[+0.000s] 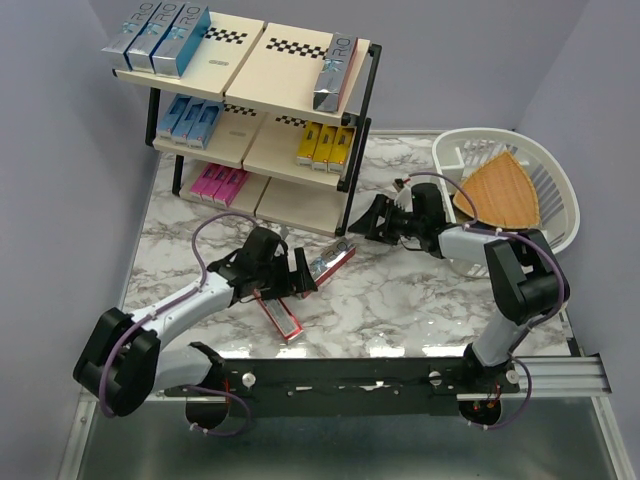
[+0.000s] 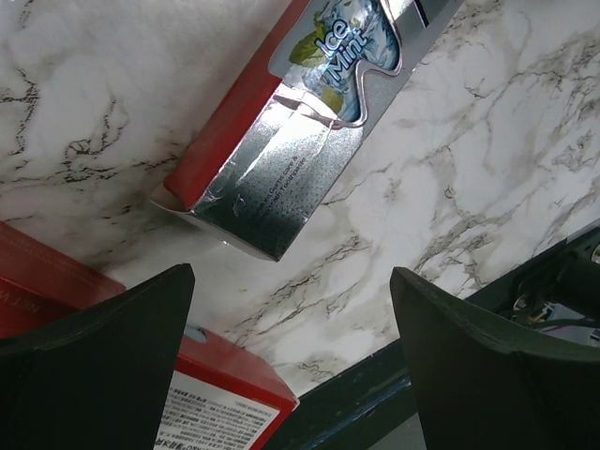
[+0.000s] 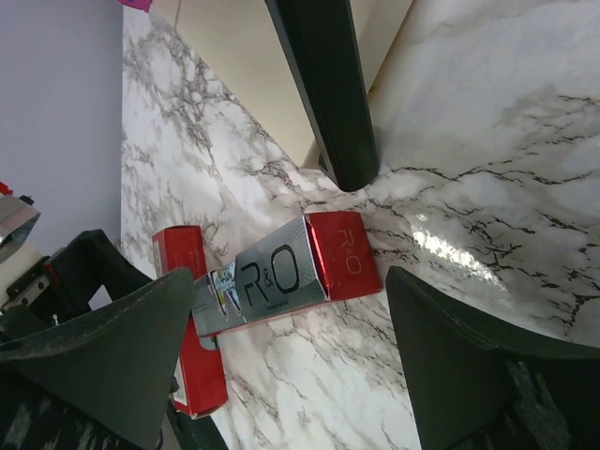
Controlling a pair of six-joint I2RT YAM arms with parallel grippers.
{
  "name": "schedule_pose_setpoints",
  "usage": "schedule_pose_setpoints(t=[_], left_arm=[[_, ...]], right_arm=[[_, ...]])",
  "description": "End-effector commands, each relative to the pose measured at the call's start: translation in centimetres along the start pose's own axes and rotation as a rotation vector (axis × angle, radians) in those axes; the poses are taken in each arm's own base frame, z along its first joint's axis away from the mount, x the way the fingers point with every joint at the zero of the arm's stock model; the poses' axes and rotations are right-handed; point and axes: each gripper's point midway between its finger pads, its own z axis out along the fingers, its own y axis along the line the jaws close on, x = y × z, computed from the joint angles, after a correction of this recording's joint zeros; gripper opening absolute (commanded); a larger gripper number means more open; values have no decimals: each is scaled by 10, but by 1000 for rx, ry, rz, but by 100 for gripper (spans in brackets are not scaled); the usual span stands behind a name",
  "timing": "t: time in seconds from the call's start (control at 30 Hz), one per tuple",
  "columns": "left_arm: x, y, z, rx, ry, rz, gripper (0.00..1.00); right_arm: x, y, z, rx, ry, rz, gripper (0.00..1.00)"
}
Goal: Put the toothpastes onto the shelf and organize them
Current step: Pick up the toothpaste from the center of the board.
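Note:
The shelf (image 1: 255, 60) stands at the back left. It holds teal-silver toothpastes (image 1: 158, 40) and one red-silver box (image 1: 335, 75) on top, blue (image 1: 190, 118) and yellow (image 1: 328, 145) ones in the middle, and pink ones (image 1: 220, 183) at the bottom. Two boxes lie on the marble table: a silver-red one (image 1: 332, 264) (image 2: 281, 141) (image 3: 281, 272) and a red one (image 1: 280, 318) (image 2: 225, 398) (image 3: 192, 328). My left gripper (image 1: 285, 283) (image 2: 291, 277) hovers open over both, holding nothing. Near the shelf's front leg (image 3: 323, 94), my right gripper (image 1: 360, 225) (image 3: 291, 281) is open and empty, facing the silver-red box.
A white plastic basket (image 1: 555, 180) with a wedge-shaped wooden board (image 1: 497, 190) in it sits at the back right. The black rail (image 1: 400, 375) carrying the arm bases runs along the near edge. Purple-grey walls close in the back and sides.

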Motion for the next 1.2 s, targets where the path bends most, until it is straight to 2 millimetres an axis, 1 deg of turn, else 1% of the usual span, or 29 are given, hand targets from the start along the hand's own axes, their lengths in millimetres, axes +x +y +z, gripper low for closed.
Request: schedule_pose_setpoints(t=[0.0, 0.2, 0.23, 0.33, 0.57, 0.73, 0.8, 0.87, 1.0, 1.13, 1.17], left_arm=[[-9, -2, 10, -18, -18, 25, 99], [-6, 3, 21, -38, 11, 34, 99], [-6, 3, 22, -37, 12, 34, 99], [-4, 4, 26, -36, 23, 34, 99], [-8, -2, 34, -12, 21, 43, 99], [-15, -15, 39, 34, 8, 43, 99], [-19, -21, 40, 59, 1, 43, 99], [-21, -27, 41, 75, 1, 46, 99], [-26, -43, 46, 131, -3, 71, 99], [-28, -61, 46, 194, 7, 87, 99], [-28, -63, 46, 199, 6, 84, 99]], right_arm=[[-12, 8, 12, -39, -24, -32, 92], [-14, 7, 18, -47, -26, -27, 92], [-12, 4, 19, -43, -20, -24, 92], [-11, 6, 21, -57, -8, -24, 92], [-5, 9, 24, -91, 16, -19, 91], [1, 10, 23, -107, 30, 5, 91], [4, 8, 22, -102, 34, 14, 91], [4, 9, 21, -101, 31, 13, 91], [6, 4, 20, -77, 26, 25, 91], [8, -3, 19, -41, 22, 38, 91], [9, -4, 19, -36, 24, 41, 91]])
